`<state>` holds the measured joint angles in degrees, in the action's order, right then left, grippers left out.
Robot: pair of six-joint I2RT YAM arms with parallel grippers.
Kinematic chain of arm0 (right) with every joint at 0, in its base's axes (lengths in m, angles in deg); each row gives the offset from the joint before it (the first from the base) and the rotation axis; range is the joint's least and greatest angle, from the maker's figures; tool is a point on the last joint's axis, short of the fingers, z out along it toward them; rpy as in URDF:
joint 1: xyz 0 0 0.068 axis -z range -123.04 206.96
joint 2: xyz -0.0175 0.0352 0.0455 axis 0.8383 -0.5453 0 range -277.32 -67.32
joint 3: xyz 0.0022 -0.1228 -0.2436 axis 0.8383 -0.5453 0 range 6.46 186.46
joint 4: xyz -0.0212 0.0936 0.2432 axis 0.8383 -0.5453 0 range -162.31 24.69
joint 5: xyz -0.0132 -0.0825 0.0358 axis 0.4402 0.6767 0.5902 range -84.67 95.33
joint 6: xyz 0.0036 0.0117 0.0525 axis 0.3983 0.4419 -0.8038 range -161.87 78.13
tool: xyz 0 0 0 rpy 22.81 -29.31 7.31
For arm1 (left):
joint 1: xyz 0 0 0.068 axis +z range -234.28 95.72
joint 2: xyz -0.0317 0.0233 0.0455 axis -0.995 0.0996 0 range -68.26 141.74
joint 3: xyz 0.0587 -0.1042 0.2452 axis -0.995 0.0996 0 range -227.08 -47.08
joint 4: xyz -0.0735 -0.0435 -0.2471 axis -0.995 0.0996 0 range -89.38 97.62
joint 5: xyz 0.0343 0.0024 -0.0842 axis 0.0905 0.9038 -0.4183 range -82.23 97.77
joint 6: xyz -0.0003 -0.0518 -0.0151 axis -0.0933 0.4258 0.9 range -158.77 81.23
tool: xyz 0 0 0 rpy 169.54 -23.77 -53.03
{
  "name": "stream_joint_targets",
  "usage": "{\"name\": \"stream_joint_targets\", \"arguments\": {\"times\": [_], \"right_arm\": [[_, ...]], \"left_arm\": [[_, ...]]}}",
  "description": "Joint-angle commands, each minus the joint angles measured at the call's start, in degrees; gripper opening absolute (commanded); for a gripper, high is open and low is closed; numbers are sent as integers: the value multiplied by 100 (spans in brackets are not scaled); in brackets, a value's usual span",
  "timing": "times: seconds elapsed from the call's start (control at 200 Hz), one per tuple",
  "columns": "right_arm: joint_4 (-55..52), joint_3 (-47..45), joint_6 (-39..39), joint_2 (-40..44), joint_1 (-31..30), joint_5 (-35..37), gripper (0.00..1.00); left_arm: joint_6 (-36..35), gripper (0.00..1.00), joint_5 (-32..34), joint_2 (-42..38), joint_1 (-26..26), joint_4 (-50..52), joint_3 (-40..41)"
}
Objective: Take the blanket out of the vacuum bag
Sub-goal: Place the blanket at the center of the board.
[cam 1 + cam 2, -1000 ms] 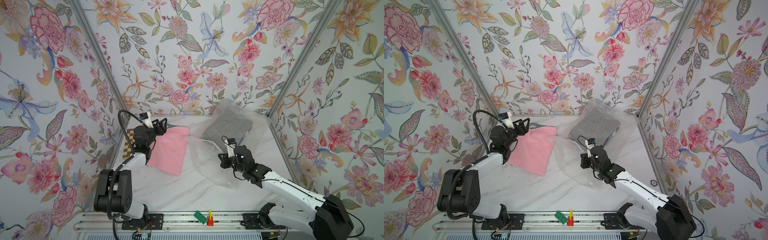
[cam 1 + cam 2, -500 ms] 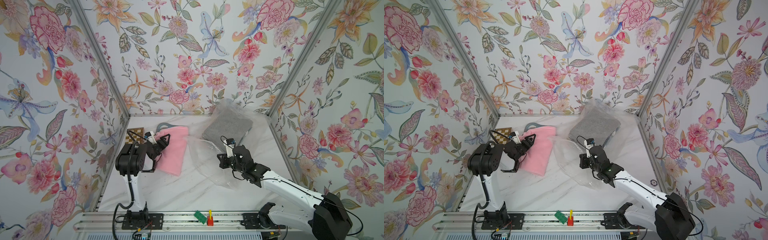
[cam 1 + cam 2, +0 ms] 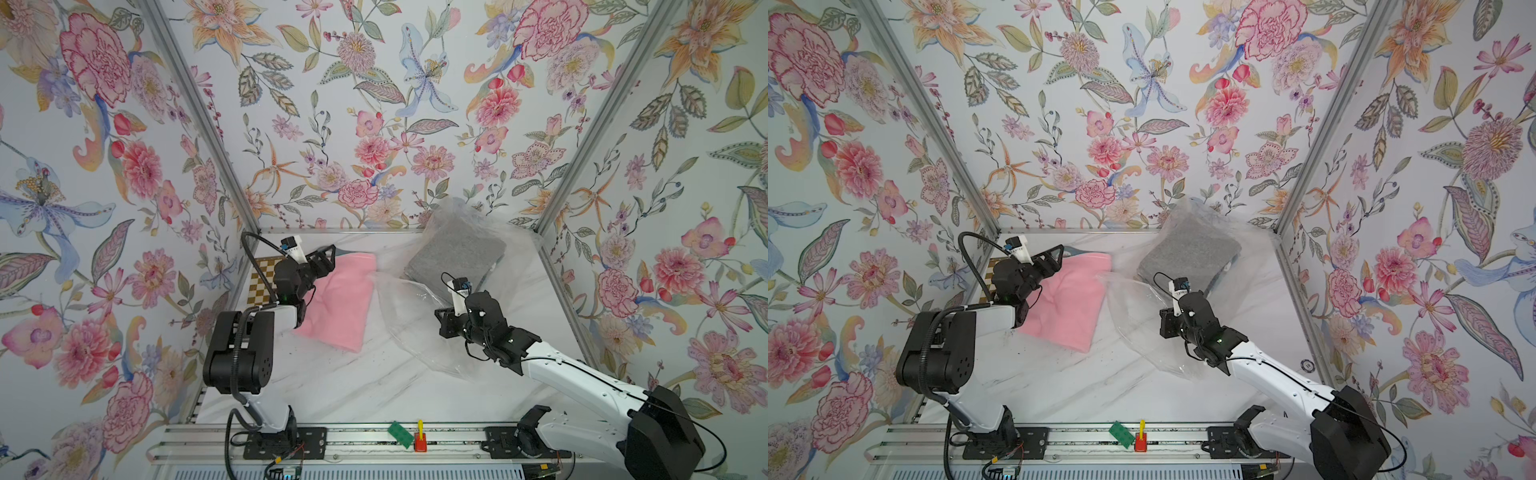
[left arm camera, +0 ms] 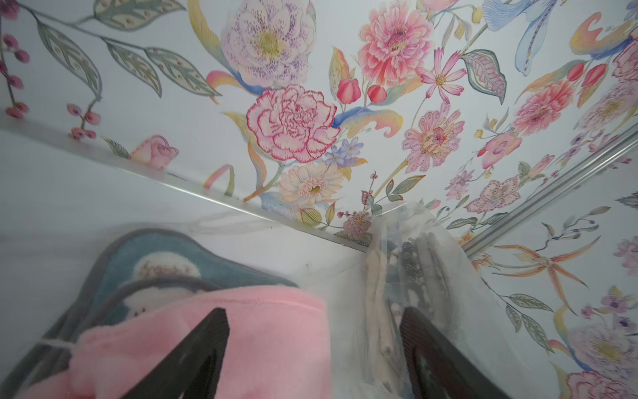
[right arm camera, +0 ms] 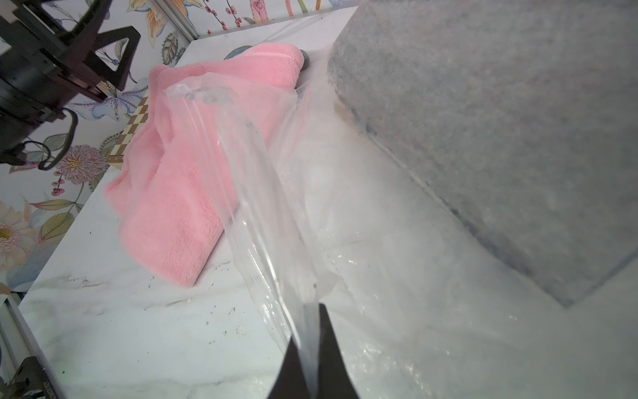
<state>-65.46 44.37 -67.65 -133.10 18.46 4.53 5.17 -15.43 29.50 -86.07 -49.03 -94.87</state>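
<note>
While the right gripper (image 5: 308, 333) stands pressed together on a fold of the vacuum bag (image 5: 248, 179), the clear film rises off the table (image 3: 332, 386) in a taut ridge. Likely purpose: to anchor and lift the bag's edge so the bag cannot drag along with its load.

Pink blanket (image 3: 343, 303): folded, lying flat on the table on the left arm's side, just beside the bag. Both top views show it outside the film that the right arm pinches. The near part of the bag looks flat and empty. The blanket's far end rests over a blue mat (image 4: 165, 252). A checkered board (image 3: 261, 282) sits just beside it, at the wall.

Left gripper (image 4: 312, 312): fingers spread wide with nothing between them, hovering over the far end of the pink blanket, close to where cloth meets film. This reads as a let-go pose, with the blanket parked clear of the bag's mouth.

Gray blanket (image 3: 455, 253): folded, propped at a tilt in the far corner on the right arm's side, seen through hazy film. Cannot tell whether that film belongs to the same bag.

Judgement: the pink blanket is out. The bag may yet need releasing.
</note>
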Motion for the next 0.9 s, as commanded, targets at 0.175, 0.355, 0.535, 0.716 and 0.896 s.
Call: {"name": "stream_joint_targets", "arguments": {"times": [0.175,0.355,0.535,0.716,0.896], "right_arm": [[75,137,55,-250,56,1,0],[67,107,20,-201,45,27,0],[-97,89,60,-56,58,84,0],[-230,-14,82,286,71,239,0],[-464,-72,186,472,51,473,0]], "left_arm": [[-839,82,301,1168,-23,1963,-1273],[-597,82,773,1810,-42,2254,-1614],[-867,83,1117,2121,-42,2520,-1991],[-1329,84,884,1504,-50,2284,-1944],[-1830,84,1756,-67,-227,2744,-1169]]}}
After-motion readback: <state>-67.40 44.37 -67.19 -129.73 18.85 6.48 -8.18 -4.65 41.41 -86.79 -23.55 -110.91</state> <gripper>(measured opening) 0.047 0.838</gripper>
